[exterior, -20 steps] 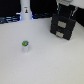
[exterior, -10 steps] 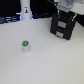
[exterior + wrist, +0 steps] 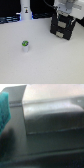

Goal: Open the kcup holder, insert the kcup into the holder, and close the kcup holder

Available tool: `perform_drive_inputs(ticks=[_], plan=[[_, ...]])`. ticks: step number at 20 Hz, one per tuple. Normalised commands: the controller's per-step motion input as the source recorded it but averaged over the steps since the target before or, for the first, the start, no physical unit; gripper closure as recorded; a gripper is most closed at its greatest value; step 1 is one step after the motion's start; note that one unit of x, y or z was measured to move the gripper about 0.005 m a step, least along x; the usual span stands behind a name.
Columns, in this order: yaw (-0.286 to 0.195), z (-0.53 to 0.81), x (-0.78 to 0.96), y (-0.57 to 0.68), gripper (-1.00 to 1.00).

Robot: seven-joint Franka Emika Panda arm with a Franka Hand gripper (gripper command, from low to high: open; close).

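exterior view shows the kcup (image 3: 25, 45) upright on the white table (image 3: 45, 65), well apart from the kcup holder (image 3: 63, 27) at that view's right, likely waiting until the drawer opens; the gripper (image 3: 66, 15) hangs low over the holder's top, seemingly going for its front; wrist view is blurred, so i cannot tell the jaws' spread.

Open white tabletop (image 3: 47, 62) is lying all around the kcup (image 3: 25, 45) at centre left, while the gripper (image 3: 64, 16) is crowding the kcup holder (image 3: 63, 27) at upper right.
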Motion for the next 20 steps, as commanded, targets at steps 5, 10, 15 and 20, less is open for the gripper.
perform_drive_inputs(ticks=[5, 10, 15, 20], plan=[[0.003, -0.24, -0.22, 0.03, 1.00], [-0.002, -0.01, -0.02, 0.00, 1.00], [-0.001, -0.01, 0.01, 0.00, 1.00], [-0.009, 0.00, 0.10, -0.02, 1.00]])
